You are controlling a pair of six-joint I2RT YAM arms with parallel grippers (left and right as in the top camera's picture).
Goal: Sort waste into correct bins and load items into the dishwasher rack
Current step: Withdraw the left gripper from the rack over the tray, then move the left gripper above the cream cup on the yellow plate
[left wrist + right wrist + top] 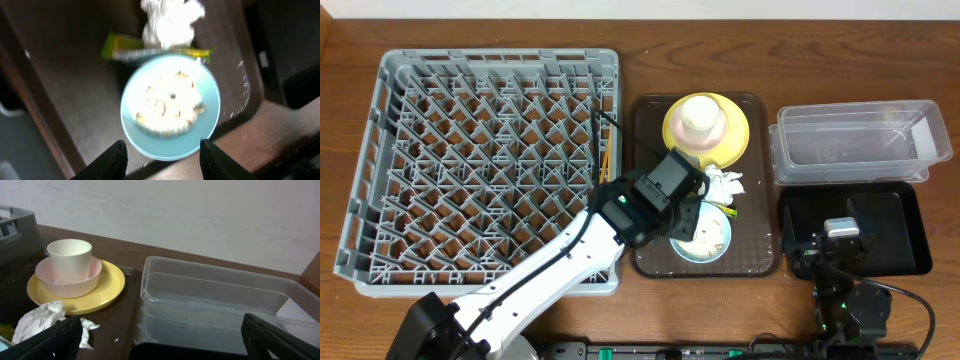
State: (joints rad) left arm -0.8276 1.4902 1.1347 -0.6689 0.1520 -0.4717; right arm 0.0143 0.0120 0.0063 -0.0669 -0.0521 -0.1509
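Note:
My left gripper (162,152) is open above the light blue bowl (170,107), which holds white rice-like crumbs (167,102) and sits on the brown serving tray (650,262). The crumpled white tissue (170,22) and the yellow-green wrapper (120,50) lie just beyond the bowl. The yellow plate (738,130) carries a pale bowl (67,280) with a small white cup (70,257) in it. My right gripper (162,340) is open high over the black tray (900,235). The clear tub (855,140) stands behind the black tray. The grey rack (485,165) is at the left, with chopsticks (606,150) at its right edge.
The brown serving tray lies between the rack and the two bins. The left arm (550,270) reaches across the rack's front right corner. The table's front edge is close to the black tray.

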